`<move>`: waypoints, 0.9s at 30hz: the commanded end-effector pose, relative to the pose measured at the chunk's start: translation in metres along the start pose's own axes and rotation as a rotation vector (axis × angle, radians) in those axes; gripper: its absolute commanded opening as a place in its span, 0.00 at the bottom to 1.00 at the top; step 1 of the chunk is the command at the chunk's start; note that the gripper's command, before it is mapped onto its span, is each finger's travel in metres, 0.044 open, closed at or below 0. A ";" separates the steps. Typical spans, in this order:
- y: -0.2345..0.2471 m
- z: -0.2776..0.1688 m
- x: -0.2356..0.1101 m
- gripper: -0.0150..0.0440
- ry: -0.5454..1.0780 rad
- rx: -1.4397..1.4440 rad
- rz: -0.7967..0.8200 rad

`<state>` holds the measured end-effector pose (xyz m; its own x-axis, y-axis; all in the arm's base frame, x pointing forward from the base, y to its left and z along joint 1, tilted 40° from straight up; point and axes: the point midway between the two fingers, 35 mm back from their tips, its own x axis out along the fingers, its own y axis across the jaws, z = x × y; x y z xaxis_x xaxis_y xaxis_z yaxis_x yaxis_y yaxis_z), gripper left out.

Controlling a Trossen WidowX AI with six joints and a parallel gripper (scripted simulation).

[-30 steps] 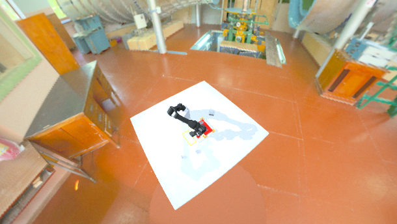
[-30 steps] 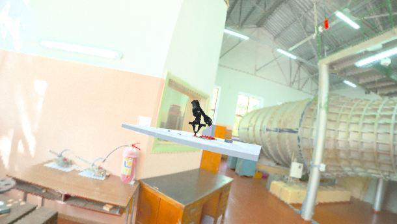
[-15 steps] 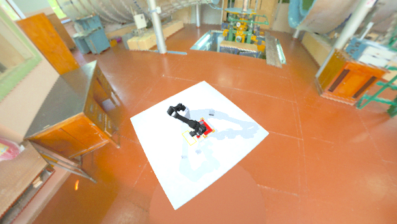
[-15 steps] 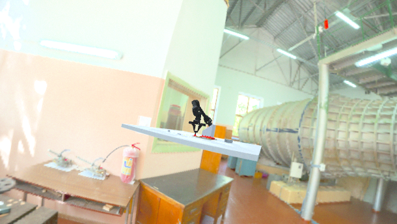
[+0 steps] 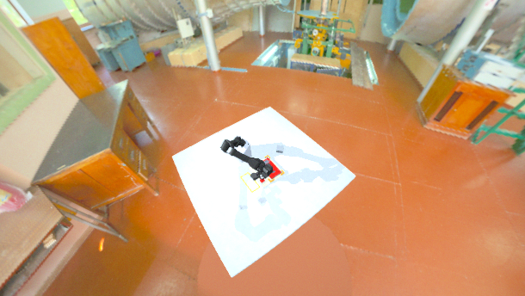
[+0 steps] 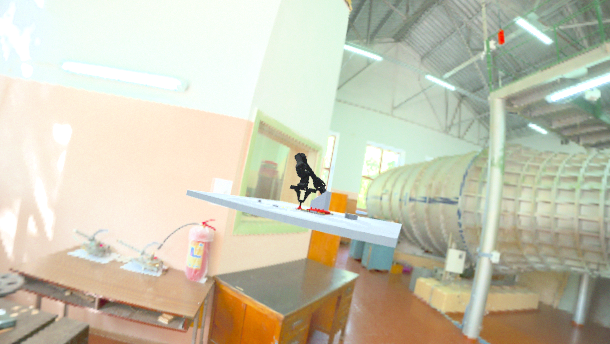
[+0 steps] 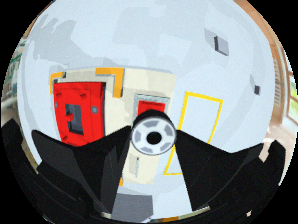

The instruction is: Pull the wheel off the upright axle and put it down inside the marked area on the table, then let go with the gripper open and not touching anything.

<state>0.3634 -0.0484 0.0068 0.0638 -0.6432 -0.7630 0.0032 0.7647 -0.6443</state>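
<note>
My gripper (image 7: pixel 153 132) (image 5: pixel 258 175) (image 6: pixel 300 192) is shut on the wheel (image 7: pixel 153 137), a small grey disc with a black hub, and holds it a little above the white table (image 5: pixel 224 232) (image 6: pixel 360 231). A red base plate (image 5: pixel 275 170) (image 7: pixel 80 112) (image 6: pixel 320 211) lies beside the gripper. The marked area, a yellow outlined rectangle (image 5: pixel 245 184) (image 7: pixel 202 96), lies on the table next to the red plate, just beside the wheel in the wrist view. I cannot make out the axle clearly.
Small grey blocks (image 5: pixel 280 149) (image 5: pixel 262 200) (image 7: pixel 221 44) lie scattered on the table. A grey wedge (image 6: pixel 322 201) stands behind the red plate. The table's edges are well away from the gripper.
</note>
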 end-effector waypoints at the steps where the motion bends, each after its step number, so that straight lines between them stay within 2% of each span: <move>1: -0.001 0.001 -0.002 0.25 -0.002 0.006 -0.001; 19: -0.001 0.001 -0.008 0.25 -0.002 0.005 -0.002; 27: 0.001 -0.002 -0.036 0.25 -0.002 0.004 -0.001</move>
<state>0.3582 -0.0330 0.0228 0.0538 -0.6469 -0.7607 -0.0034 0.7617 -0.6479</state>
